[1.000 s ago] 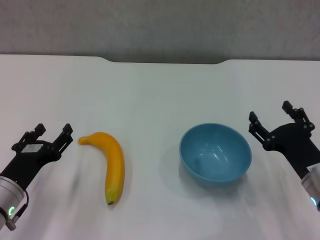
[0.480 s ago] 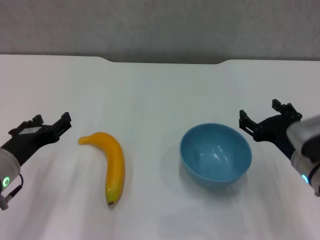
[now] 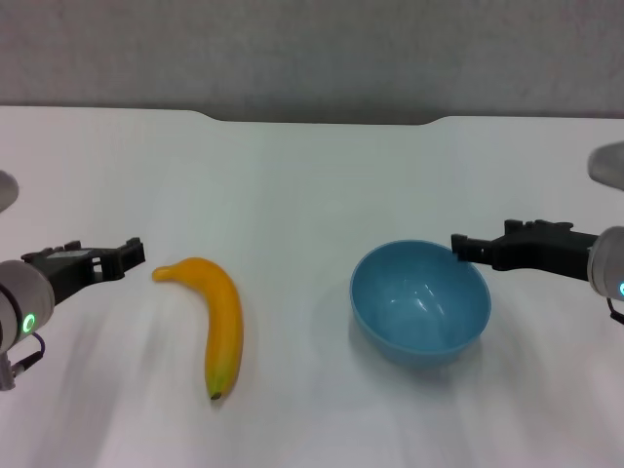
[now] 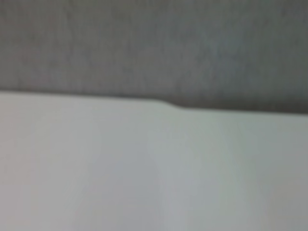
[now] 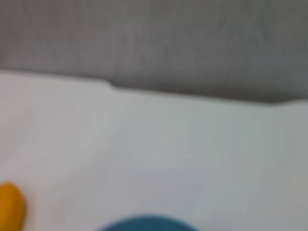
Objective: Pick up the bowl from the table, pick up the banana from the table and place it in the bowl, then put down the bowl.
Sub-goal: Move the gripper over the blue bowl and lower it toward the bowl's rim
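Setting: grey textured wall behind a plain white table [image 3: 312, 175], its far edge broken by a shallow dark cut-out [image 3: 322, 119].

Item, bowl [image 3: 420, 300]: light blue, glossy, deep, empty. Stands upright on the table, right of centre. The right wrist view catches only a sliver of its rim [image 5: 147, 224].

Item, banana [image 3: 216, 317]: yellow-orange, curved, unpeeled. Lies flat on the table left of centre, well apart from the bowl, stem end pointing toward the left side, dark tip toward the near edge.

Item, right gripper [image 3: 466, 246]: has turned over the last second from an upright pose to lie nearly level, fingertips now showing at the bowl's right rim; whether they are touching it or clear of it is not clear. Seen edge-on, with its fingers spread. Nothing is held.

Item, left gripper [image 3: 129, 251]: likewise flattened out from its earlier raised pose and now points at the banana's stem end, well apart from it. Its fingers are spread too. Nothing is held.

Reading: both grippers have mostly turned in place. No pick-up looks to be under way yet. No grasp is made yet, and both things remain on the table.
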### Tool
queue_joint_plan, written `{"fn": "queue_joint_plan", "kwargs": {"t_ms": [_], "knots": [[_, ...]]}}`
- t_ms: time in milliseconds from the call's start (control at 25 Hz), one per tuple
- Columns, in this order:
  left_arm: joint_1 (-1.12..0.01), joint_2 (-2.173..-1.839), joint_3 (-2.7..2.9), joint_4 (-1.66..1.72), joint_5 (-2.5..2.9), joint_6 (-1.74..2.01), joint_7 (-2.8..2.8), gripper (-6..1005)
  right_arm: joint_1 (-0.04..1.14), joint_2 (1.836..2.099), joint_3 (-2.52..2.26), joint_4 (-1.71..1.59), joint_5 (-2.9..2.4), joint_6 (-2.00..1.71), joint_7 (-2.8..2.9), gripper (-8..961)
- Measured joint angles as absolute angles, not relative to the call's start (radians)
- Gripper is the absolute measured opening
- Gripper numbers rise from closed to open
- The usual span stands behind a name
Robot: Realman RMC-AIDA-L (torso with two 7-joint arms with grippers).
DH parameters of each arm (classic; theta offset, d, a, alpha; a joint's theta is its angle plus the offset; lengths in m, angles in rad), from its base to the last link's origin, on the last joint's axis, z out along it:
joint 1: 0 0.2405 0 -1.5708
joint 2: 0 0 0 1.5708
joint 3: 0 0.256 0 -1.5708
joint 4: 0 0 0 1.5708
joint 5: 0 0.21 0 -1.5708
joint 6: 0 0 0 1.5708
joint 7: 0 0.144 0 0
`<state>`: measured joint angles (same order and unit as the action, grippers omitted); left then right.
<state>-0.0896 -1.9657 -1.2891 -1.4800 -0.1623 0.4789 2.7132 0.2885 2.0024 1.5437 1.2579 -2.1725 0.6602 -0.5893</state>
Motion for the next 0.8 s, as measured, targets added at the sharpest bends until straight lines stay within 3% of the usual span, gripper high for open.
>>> {"fn": "queue_joint_plan", "kwargs": {"t_ms": [200, 560, 800], "knots": [[-0.132, -1.973, -1.381, -1.482, -0.316, 0.611, 2.841, 789, 0.356, 2.003, 1.6, 1.279, -2.38, 0.805, -0.452, 883], [-0.142, -1.98, -1.416, -1.479, -0.303, 0.672, 2.842, 789, 0.367, 2.007, 1.584, 1.299, -2.576, 0.823, -0.305, 883], [-0.144, -2.021, -1.45, -1.44, -0.233, 0.666, 2.842, 790, 0.357, 2.009, 1.521, 1.221, -2.576, 0.725, -0.274, 882]]}}
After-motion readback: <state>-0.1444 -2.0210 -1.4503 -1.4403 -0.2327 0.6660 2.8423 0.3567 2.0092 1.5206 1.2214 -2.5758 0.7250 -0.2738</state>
